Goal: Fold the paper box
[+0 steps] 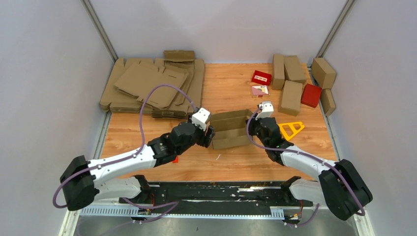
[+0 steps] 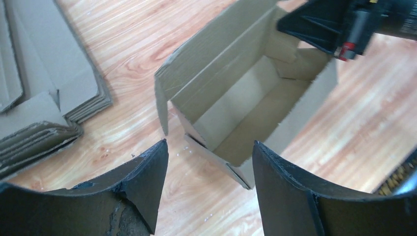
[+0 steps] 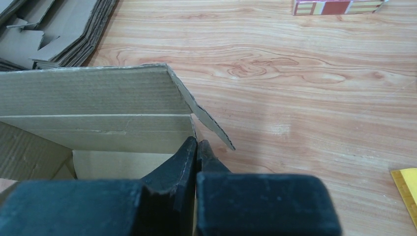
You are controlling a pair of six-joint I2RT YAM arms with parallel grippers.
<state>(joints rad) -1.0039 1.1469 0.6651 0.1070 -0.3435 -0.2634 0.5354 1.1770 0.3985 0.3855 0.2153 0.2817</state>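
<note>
Top external view showed the paper box (image 1: pixel 230 129) standing partly folded near the middle of the wooden desk (image 1: pixel 231 164), its top open, between the two arms. Left wrist view had the left fingers (image 2: pixel 142 189) spread apart and gripping nothing, just short of the box's near end, where a short flap hung loose at the corner. The box's long walls stood upright. Right wrist view showed the right fingers (image 3: pixel 183 164) pressed together at the box's other end, their tips by the corner of the far wall where a small flap stuck outward. Whether they touched the card I could not tell. A stack of flat cardboard sheets (image 1: pixel 152 88) lay at the far left of the desk. Folded brown cartons (image 1: pixel 291 96) and red boxes (image 1: pixel 311 95) lay at the far right, and a yellow triangular piece (image 1: pixel 291 129) sat just beside the right arm.
</note>
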